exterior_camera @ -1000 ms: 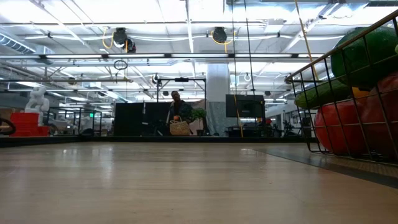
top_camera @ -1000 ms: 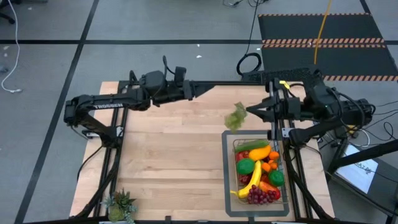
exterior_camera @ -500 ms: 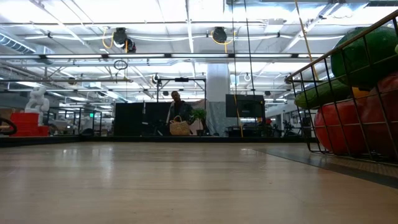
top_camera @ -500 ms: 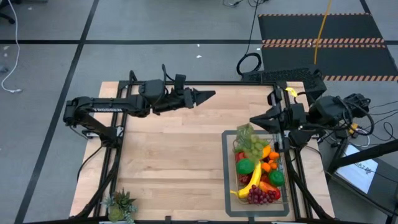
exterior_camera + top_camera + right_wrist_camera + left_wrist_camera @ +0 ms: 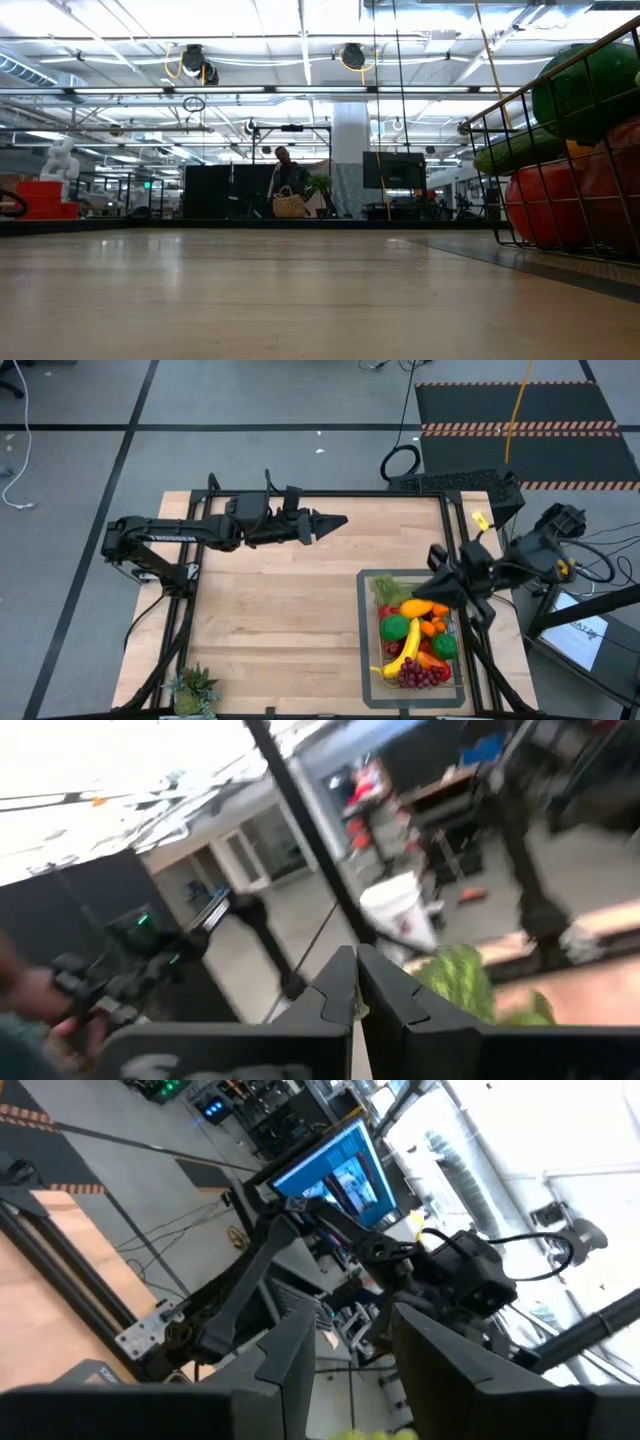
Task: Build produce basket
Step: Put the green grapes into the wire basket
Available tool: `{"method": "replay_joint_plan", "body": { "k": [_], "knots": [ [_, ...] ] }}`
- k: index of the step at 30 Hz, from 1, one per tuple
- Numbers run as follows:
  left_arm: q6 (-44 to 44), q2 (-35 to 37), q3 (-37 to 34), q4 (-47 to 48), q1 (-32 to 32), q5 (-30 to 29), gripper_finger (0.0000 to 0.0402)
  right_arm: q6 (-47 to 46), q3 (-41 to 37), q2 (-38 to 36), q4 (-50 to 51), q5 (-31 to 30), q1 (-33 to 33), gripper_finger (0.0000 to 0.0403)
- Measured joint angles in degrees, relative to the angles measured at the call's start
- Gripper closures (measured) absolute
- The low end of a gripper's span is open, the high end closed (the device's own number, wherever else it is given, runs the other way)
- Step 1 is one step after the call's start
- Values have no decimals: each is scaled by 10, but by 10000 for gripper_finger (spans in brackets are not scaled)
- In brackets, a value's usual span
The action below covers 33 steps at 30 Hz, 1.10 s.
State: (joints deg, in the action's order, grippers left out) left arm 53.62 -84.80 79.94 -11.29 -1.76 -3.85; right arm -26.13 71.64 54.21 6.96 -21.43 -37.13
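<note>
- Your right end effector [image 5: 432, 586] hung over the far end of the basket [image 5: 455, 645], which sat on the right side of the table [image 5: 280, 610] inside a flat grey tray [image 5: 366, 660].
- In the right wrist view its two fingers [image 5: 330, 990] were pressed together with the stem of a green grape bunch between them.
- The green grape bunch hung above the far end of the basket, held by that end effector.
- The produce [image 5: 412, 640] filled the basket: a banana [image 5: 405, 650], red grapes [image 5: 420, 676], a green round fruit [image 5: 394, 627] and orange pieces. Items underneath were hidden by the top layer.
- In the low view the basket was cut off at the right edge; only a wire corner [image 5: 520, 180], red and green fruit showed.
- Your left end effector [image 5: 335, 520] was held above the far middle of the table, well apart from the basket. The left wrist view showed its fingers [image 5: 290, 1360] spread, holding nothing.
- A spiky potted plant [image 5: 192, 688] stood at the near left corner, partly cut off.
- A person [image 5: 288, 185] stood far off in the room, too small to make out.
</note>
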Motion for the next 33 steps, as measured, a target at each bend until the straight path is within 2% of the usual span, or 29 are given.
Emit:
{"method": "replay_joint_plan", "body": {
  "k": [8,17,22,28,33],
  "knots": [
    [-14,2,0,0,-7,57,270,-130,0,6,97,-60,-39,403],
    [-12,2,0,0,-6,106,270,-137,0,19,171,-119,-30,403],
    [-15,12,0,-1,-6,133,270,-141,0,18,205,-122,-30,403],
    [-32,29,-2,7,-6,135,270,-219,0,19,290,-118,-30,403],
    [-50,46,0,14,-4,140,270,-231,-23,19,310,-118,-29,403]
  ]
}}
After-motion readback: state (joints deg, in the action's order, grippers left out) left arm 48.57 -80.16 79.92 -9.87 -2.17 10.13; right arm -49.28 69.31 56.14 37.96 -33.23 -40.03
